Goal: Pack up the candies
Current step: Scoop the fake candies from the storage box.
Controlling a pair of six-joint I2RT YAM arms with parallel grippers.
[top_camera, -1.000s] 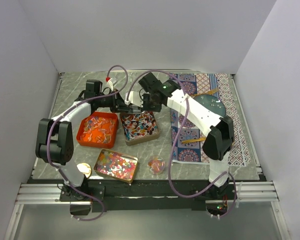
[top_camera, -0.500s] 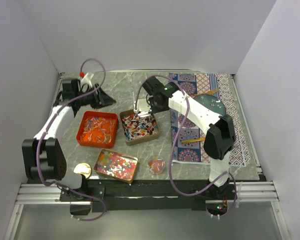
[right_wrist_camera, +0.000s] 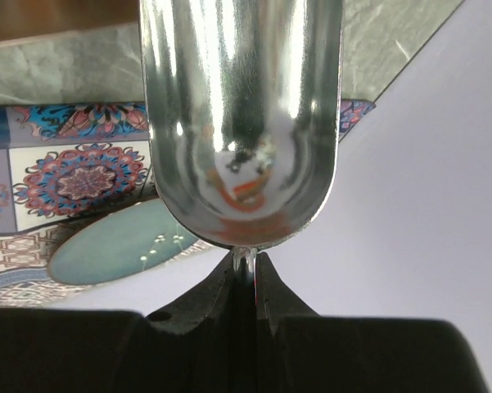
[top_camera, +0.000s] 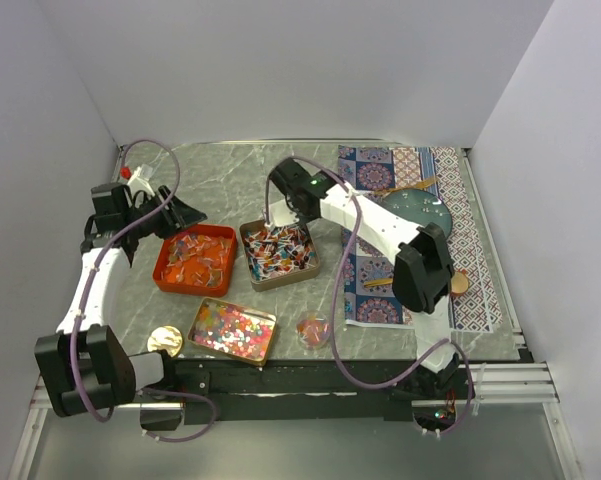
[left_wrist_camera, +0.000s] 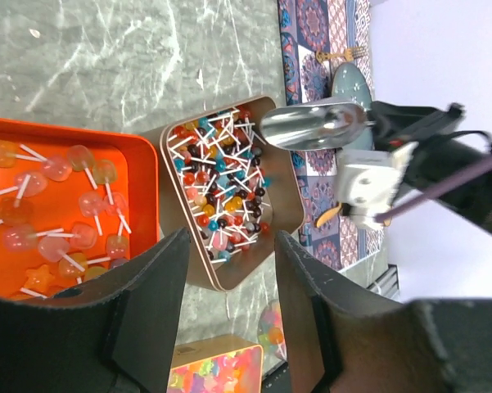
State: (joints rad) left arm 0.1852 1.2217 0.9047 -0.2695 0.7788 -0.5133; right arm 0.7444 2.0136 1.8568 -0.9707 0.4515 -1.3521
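At the table's 9 o'clock my left gripper (left_wrist_camera: pixel 229 270) hangs with fingers spread and empty, off the orange tray's (left_wrist_camera: pixel 119 141) 11 o'clock; I judge this leaves the middle free. The candies (left_wrist_camera: pixel 221 188) fill the tin (left_wrist_camera: pixel 170 205) at the centre. At its 12 o'clock my right gripper (right_wrist_camera: pixel 246 274) pinches the scoop (right_wrist_camera: pixel 241 123) by its handle, and the bowl looks empty, poised to dip.
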